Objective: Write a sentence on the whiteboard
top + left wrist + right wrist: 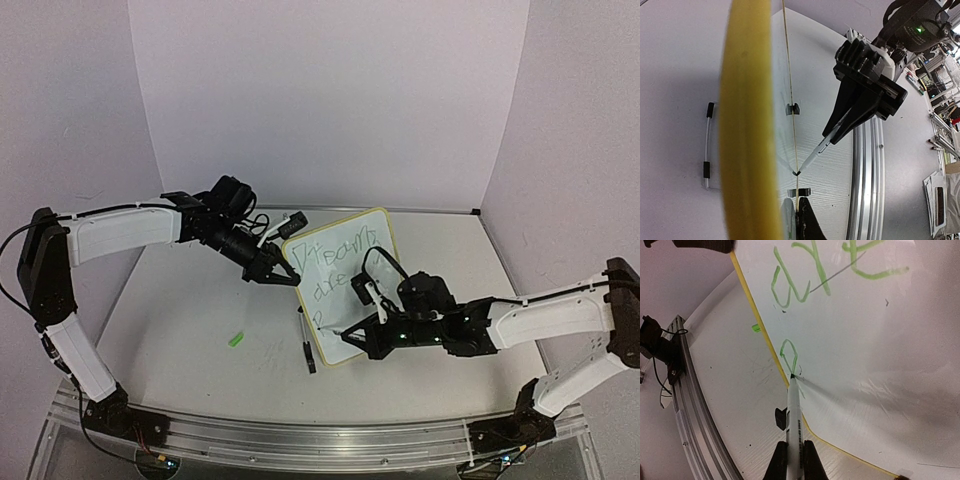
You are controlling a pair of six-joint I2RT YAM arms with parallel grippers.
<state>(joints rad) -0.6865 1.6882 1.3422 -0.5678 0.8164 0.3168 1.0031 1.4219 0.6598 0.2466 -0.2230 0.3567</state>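
Whiteboard (352, 250) stands tilted at mid-bench (190, 330), with both claws clamped.
The top view shows the left claw (279, 270) gripping the board's left edge. It also shows the whole green sentence (335, 262): a scrawly "Dreams", "are" and a lone "p". The right wrist view shows the right claw (794, 461) tight around a white marker (794, 412), its tip touching the board beside that "p". The barrel print is unreadable. The left wrist view shows the thin yellow frame edge-on.
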